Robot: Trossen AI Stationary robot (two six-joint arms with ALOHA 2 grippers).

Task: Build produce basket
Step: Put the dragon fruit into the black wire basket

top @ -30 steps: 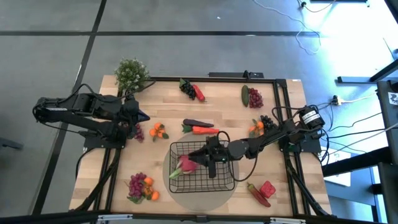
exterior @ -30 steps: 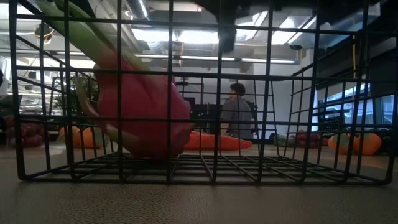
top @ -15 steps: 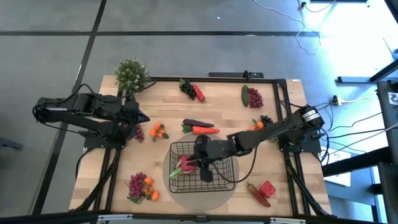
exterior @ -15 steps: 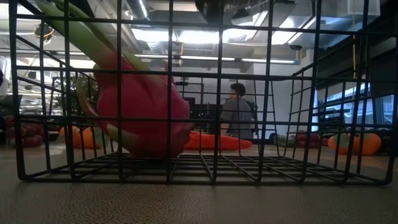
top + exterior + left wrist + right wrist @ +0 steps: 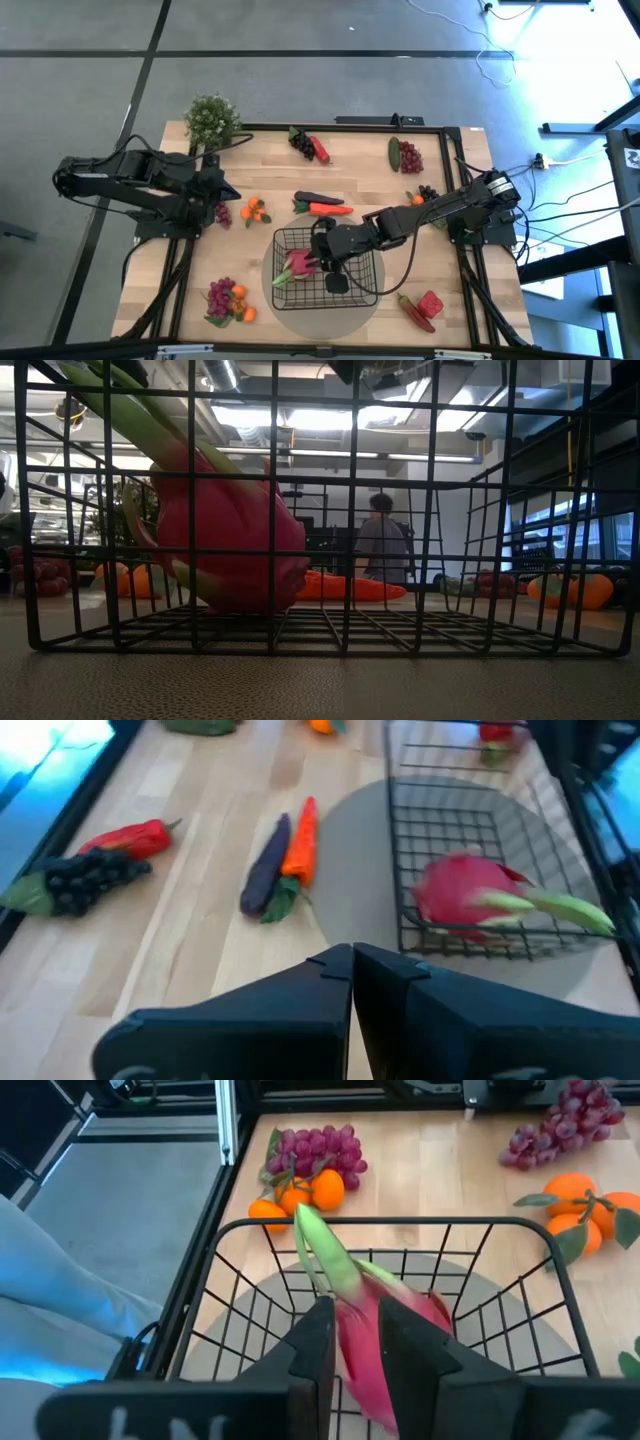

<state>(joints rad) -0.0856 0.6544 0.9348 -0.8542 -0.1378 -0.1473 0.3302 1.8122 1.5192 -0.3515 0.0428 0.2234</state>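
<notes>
Table (image 5: 270, 170): carrying most produce outside basket, so task judged barely begun.
Basket (image 5: 360, 240): sitting at table's near middle, holding only dragon fruit.
Carrot (image 5: 328, 209), eggplant (image 5: 312, 197): lying just beyond basket.
Right claw (image 5: 350, 1345): reaching over dragon fruit, narrowly parted, fingers above its pink body.
Left claw (image 5: 352, 965): waiting at left edge, fingers closed together, empty.
</notes>
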